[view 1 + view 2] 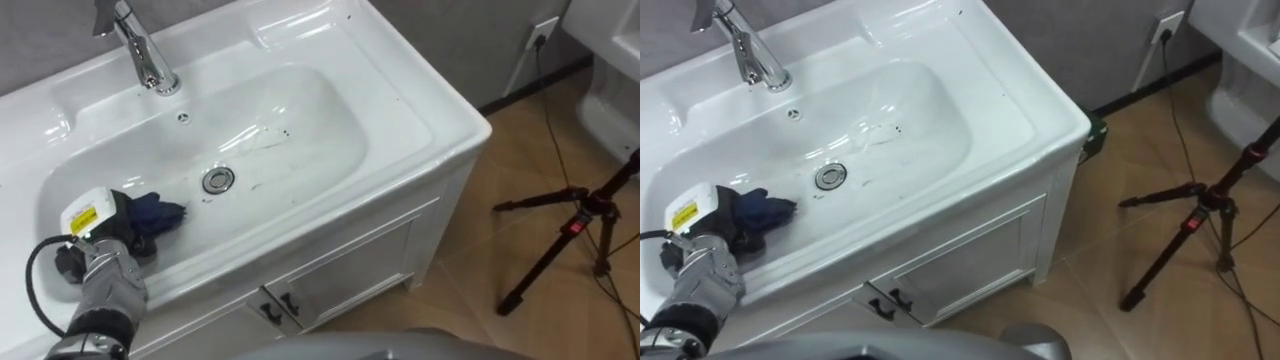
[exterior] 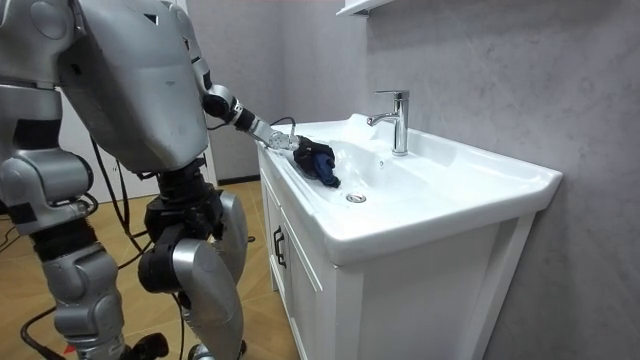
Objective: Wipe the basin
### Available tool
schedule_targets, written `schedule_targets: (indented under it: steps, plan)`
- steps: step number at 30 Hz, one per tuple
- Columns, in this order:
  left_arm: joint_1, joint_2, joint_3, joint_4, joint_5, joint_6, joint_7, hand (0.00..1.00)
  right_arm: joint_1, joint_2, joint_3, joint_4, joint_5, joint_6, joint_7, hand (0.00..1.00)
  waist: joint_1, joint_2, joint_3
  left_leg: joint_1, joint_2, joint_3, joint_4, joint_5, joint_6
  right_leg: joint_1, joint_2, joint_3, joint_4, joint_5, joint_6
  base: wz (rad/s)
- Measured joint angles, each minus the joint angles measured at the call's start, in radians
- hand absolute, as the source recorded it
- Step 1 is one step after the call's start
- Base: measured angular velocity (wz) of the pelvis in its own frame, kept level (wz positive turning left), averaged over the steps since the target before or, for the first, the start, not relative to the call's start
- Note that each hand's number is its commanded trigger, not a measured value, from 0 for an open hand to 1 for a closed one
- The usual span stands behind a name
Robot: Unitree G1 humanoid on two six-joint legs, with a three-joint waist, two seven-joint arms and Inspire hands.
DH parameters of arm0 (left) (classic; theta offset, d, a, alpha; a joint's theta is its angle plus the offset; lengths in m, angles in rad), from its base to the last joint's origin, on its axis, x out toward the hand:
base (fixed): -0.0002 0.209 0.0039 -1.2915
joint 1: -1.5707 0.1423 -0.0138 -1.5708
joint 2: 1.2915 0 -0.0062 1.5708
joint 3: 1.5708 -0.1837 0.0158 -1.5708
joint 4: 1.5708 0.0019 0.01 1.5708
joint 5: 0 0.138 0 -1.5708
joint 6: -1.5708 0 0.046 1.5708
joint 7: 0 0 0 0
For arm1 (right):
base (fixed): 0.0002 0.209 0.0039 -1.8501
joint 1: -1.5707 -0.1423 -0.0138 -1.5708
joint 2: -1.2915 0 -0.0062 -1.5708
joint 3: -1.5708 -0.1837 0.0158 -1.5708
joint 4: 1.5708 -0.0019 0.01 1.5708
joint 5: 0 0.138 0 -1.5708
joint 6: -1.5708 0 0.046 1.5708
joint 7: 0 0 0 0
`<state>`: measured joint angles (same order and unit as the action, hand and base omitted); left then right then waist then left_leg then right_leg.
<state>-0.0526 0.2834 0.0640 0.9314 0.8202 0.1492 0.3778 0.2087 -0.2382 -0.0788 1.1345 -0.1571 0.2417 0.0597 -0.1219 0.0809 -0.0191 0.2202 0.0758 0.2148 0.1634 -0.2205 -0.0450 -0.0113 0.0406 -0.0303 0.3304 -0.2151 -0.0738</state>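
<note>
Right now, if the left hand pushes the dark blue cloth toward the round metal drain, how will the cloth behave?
The dark blue cloth is bunched and creased in the left hand, so it is probably soft, floppy and light. On the glossy white ceramic basin it should slide easily, though it may fold over itself.

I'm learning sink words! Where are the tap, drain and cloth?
tap [image 1: 140, 45], left eye view, its metal stem
drain [image 1: 218, 180], left eye view, its metal middle
cloth [image 1: 160, 212], left eye view, its blue folds
</note>
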Motion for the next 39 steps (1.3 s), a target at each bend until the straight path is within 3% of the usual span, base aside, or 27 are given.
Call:
schedule_targets:
  steps: [4, 10, 16, 20, 24, 29, 34, 39]
  plan:
    - [0.01, -0.006, -0.011, -0.051, 0.001, 0.034, -0.014, 1.0, 0.001, 0.001, 0.019, 0.001, 0.0, -0.001, 0.025, 0.0, -0.013, -0.009, 0.0022, 0.001, -0.002, -0.001, 0.0, 0.0, 0.0, 0.001, -0.003, -0.002, 0.002, -0.002, 0.001, 0.04]
    - [-0.017, -0.01, -0.115, -0.079, -0.001, 0.063, -0.026, 1.0, -0.012, 0.004, 0.081, 0.001, 0.016, -0.012, 0.022, 0.0, -0.027, -0.028, 0.0124, -0.005, -0.009, -0.005, 0.0, 0.0, 0.0, 0.001, -0.011, -0.005, 0.007, -0.011, 0.011, 0.12]
    - [-0.028, -0.056, -0.187, -0.137, -0.002, 0.061, -0.038, 1.0, -0.026, 0.016, 0.117, -0.003, 0.038, -0.024, 0.003, 0.0, -0.04, -0.04, 0.0191, -0.014, -0.02, 0.001, 0.001, 0.0, 0.0, -0.008, -0.022, 0.0, 0.007, -0.009, 0.025, 0.01]
    - [-0.04, -0.085, -0.218, -0.153, -0.002, 0.064, -0.043, 1.0, -0.024, 0.041, 0.117, -0.002, 0.031, -0.026, -0.002, 0.0, -0.071, -0.046, 0.0199, -0.011, -0.023, 0.002, -0.005, 0.0, 0.0, 0.0, -0.021, -0.001, -0.007, -0.002, 0.032, -0.01]
    - [-0.069, -0.096, -0.254, -0.156, -0.039, 0.066, -0.082, 1.0, -0.035, 0.047, 0.129, 0.028, 0.03, -0.037, 0.01, 0.0, -0.103, -0.046, 0.021, -0.015, -0.023, 0.005, -0.006, 0.0, 0.0, 0.004, -0.022, -0.002, -0.024, 0.007, 0.035, 0.01]
    - [-0.129, -0.118, -0.347, -0.156, -0.12, 0.061, -0.121, 1.0, -0.05, 0.044, 0.124, 0.032, -0.019, -0.037, 0.008, 0.0, -0.156, -0.041, 0.026, -0.018, -0.021, 0.018, -0.011, 0.0, 0.0, 0.011, -0.02, -0.007, -0.046, 0.018, 0.042, 0.04]
    - [-0.188, -0.132, -0.42, -0.167, -0.12, 0.06, -0.181, 1.0, -0.09, 0.035, 0.126, 0.061, -0.045, -0.046, 0.018, 0.0, -0.166, -0.032, 0.032, -0.021, -0.02, 0.028, -0.011, 0.0, 0.0, 0.012, -0.02, -0.001, -0.059, 0.03, 0.043, -0.03]
    - [-0.191, -0.136, -0.454, -0.22, -0.143, 0.06, -0.218, 1.0, -0.113, 0.034, 0.134, 0.075, -0.045, -0.052, 0.026, 0.0, -0.177, -0.017, 0.0391, -0.019, -0.021, 0.017, -0.011, 0.0, 0.0, 0.015, -0.021, -0.006, -0.064, 0.03, 0.043, 0.04]
